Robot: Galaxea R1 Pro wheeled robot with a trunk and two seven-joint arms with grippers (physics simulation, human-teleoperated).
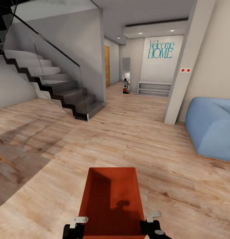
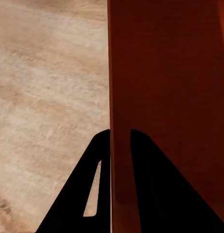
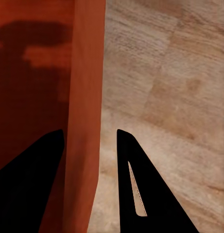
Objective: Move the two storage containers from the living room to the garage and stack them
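One red-orange open-top storage container (image 1: pixel 111 196) hangs low in front of me in the head view, above the light wood planks of the living room floor (image 1: pixel 135 139). My left gripper (image 1: pixel 80 220) is shut on its left wall and my right gripper (image 1: pixel 151 217) on its right wall. In the left wrist view, the left gripper (image 2: pixel 120 141) has its dark fingers on either side of the thin container wall (image 2: pixel 170 97). My right gripper (image 3: pixel 90 141) straddles the opposite wall (image 3: pixel 87 73) in the same way. The bin is empty inside.
A staircase with a glass railing (image 1: pixel 55 89) rises at the left. A blue sofa (image 1: pixel 211 126) and a white pillar (image 1: pixel 181 83) stand at the right. A hallway ahead holds a white shelf bench (image 1: pixel 154 89) and a wooden door (image 1: pixel 107 66). A shadow lies on the floor at the left.
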